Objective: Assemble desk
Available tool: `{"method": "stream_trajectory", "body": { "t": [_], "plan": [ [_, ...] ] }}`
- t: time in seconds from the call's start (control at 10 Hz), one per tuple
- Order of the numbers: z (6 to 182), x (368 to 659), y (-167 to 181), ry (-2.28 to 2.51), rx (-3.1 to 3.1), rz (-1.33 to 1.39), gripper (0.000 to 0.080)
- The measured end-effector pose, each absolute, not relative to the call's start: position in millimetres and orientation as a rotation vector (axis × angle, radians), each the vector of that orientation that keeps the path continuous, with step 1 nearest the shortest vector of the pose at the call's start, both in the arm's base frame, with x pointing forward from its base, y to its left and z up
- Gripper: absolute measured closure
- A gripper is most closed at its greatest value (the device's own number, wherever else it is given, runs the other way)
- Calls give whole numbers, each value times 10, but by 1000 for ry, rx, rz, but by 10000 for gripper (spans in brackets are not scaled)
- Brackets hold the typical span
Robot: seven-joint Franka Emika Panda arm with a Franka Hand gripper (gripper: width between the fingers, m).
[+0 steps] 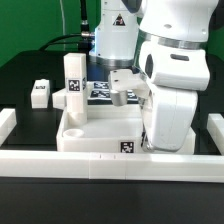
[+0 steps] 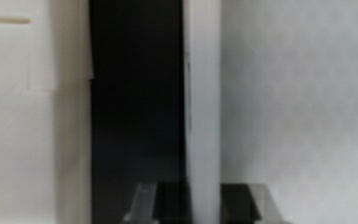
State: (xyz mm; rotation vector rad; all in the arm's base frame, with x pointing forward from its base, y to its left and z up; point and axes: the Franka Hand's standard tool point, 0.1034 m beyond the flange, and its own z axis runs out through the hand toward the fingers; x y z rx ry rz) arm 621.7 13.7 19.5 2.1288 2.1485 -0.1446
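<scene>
Gripper [image 2: 202,206] clenched, dark fingers [image 2: 158,204] nearly together in wrist view. Narrow white strip [image 2: 202,100] running straight out from between them. Cannot tell whether nipped or just lying beyond, nor which part it belongs to. Dark band [image 2: 137,110] along one side of strip, pale blurred surface along the other.

Exterior view: fingertips too small to make out. Gripper of white arm [image 1: 172,95] low at near wall of tabletop, roughly its 4 o'clock. Bulk of arm covering tabletop's 3 o'clock end.

Tabletop white, raised rim, flat on black table [image 1: 35,120], front-centre of scene, tag on near wall. Just behind front border rail [image 1: 110,165] at its 6 o'clock, looks touching.

Upright leg [image 1: 73,85] standing at tabletop's 10 o'clock corner, tags on its faces. Loose leg [image 1: 40,92] lying on table at 9 o'clock of upright leg, apart from tabletop.

Marker board [image 1: 100,93] flat at tabletop's 12 o'clock, partly behind arm. Side rail [image 1: 8,125] at scene's 9 o'clock, opposite side rail [image 1: 213,130] at 3 o'clock.
</scene>
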Motion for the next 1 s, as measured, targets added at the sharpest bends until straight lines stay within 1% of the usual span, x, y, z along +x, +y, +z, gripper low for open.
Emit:
{"method": "stream_trajectory", "body": {
  "t": [0.1,0.3,0.5,0.9,1.0],
  "plan": [
    [195,6218,181,2118,2166,-155,737],
    [203,6321,342,2084,2202,-138,737],
    [205,6337,459,2058,2230,-124,737],
    [227,6415,529,2042,2247,-119,737],
    [231,6382,507,2046,2256,-150,654]
  ]
}}
